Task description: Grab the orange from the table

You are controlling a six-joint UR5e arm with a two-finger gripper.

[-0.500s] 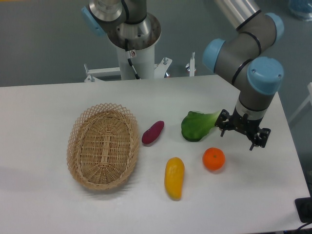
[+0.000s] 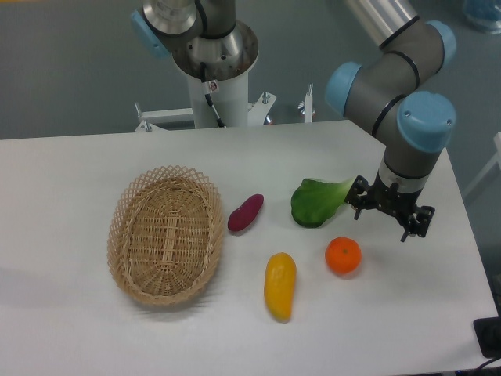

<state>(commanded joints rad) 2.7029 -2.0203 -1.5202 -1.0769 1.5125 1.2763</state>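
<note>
Nothing differs from half a second ago. White counter [image 2: 78, 329] carries everything. Wicker basket [image 2: 165, 234] at left, unmoved. Arm holds the same pose; tool [image 2: 389, 215] hangs above the counter's right side, fingers spread, gripping nothing. Green leaf [image 2: 317, 202] just left of it. Yellow fruit [image 2: 279, 286], purple tuber [image 2: 245, 213] unchanged. Orange [image 2: 343, 255] sits on the counter, below-left of the tool, apart from it.
</note>
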